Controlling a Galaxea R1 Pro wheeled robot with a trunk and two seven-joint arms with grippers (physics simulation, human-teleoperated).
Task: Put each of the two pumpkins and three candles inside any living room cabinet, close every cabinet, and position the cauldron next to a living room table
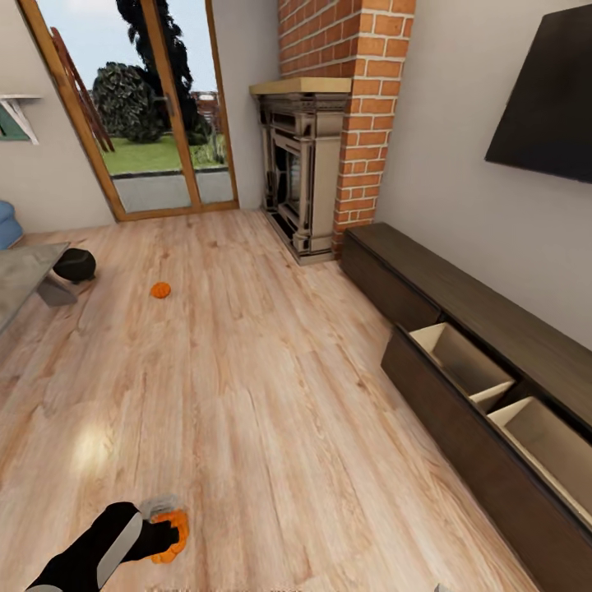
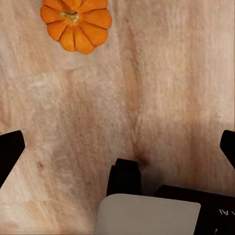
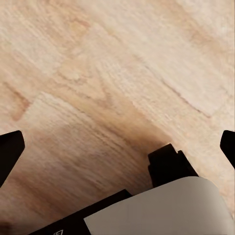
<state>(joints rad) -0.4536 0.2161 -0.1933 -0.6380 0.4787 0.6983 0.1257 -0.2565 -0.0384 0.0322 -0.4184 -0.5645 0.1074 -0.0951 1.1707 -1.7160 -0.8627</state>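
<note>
My left end effector hangs over the floor with its fingers spread wide and nothing between them; the near pumpkin sits on the boards just ahead of it, not yet gripped. My right end effector is spread too, over bare planks. The second pumpkin lies well off across the room. The cabinet stands with its front pulled out, both pale compartments empty. The cauldron already sits right beside the tabletop. No candles spotted yet. I judge nearly everything remains.
</note>
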